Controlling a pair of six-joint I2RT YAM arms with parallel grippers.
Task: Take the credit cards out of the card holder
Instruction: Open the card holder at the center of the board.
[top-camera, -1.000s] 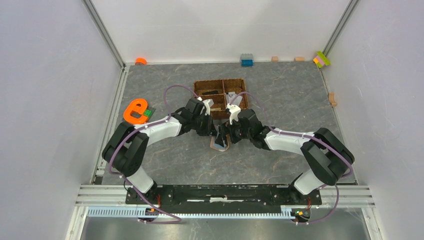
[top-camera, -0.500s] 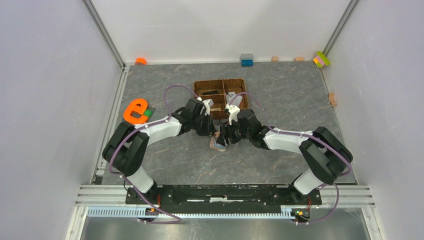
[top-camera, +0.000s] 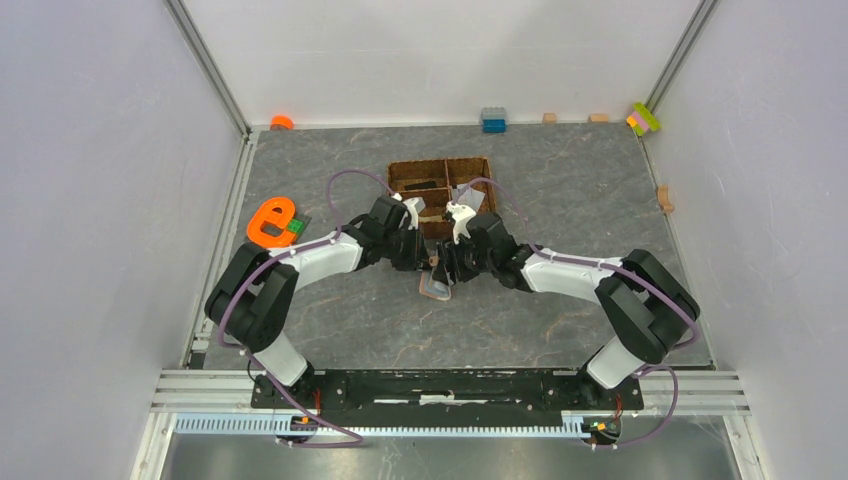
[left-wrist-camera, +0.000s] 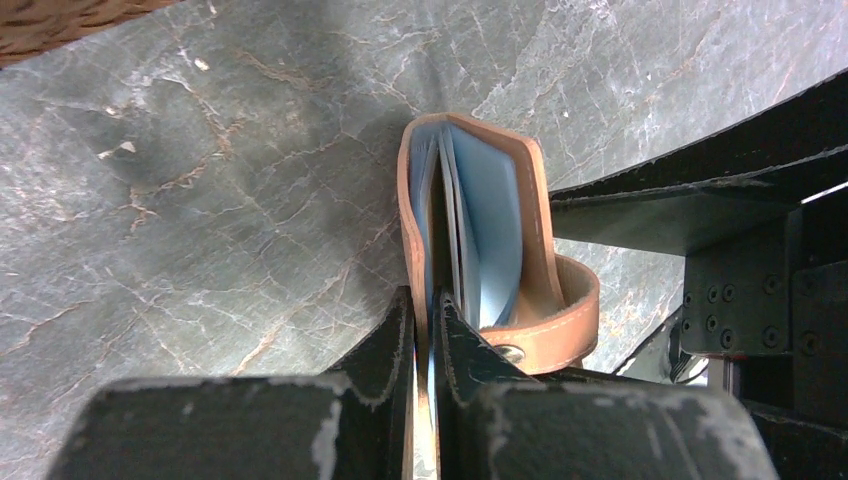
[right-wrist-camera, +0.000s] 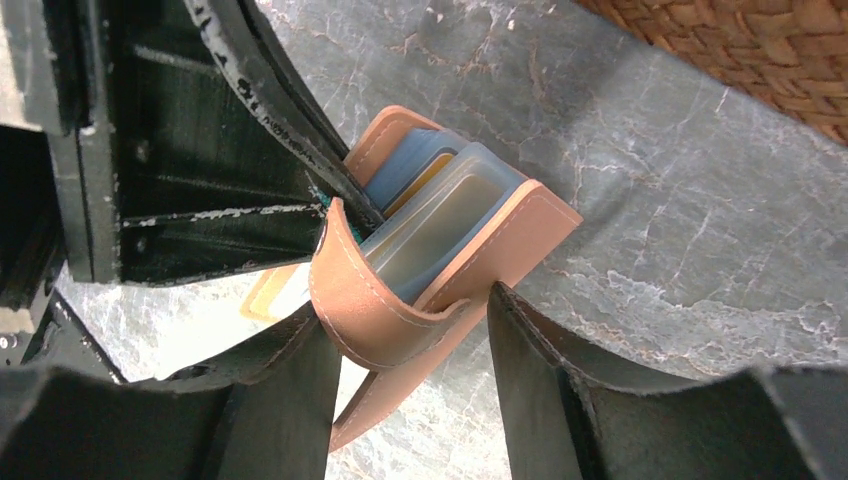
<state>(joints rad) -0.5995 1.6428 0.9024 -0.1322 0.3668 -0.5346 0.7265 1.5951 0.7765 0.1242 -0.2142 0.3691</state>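
Observation:
The salmon-pink card holder (top-camera: 436, 287) stands on edge on the grey table between my two grippers, its flaps spread. My left gripper (left-wrist-camera: 428, 320) is shut on one flap of the card holder (left-wrist-camera: 470, 210), which has bluish clear sleeves inside. My right gripper (right-wrist-camera: 410, 315) is open, and the curled snap tab and other flap of the card holder (right-wrist-camera: 480, 250) lie between its fingers. A gold-tan credit card (right-wrist-camera: 422, 196) shows edge-on in a sleeve. The other cards are hidden. In the top view the left gripper (top-camera: 428, 262) and right gripper (top-camera: 447, 268) meet at the holder.
A brown woven divided basket (top-camera: 440, 175) sits just behind the grippers, its corner also in the right wrist view (right-wrist-camera: 760, 50). An orange letter-shaped toy (top-camera: 270, 222) lies at the left. Small blocks (top-camera: 493, 120) line the back wall.
My right gripper has moved left, closer onto the card holder, and the holder has shifted slightly left. The left gripper has kept its hold in place.

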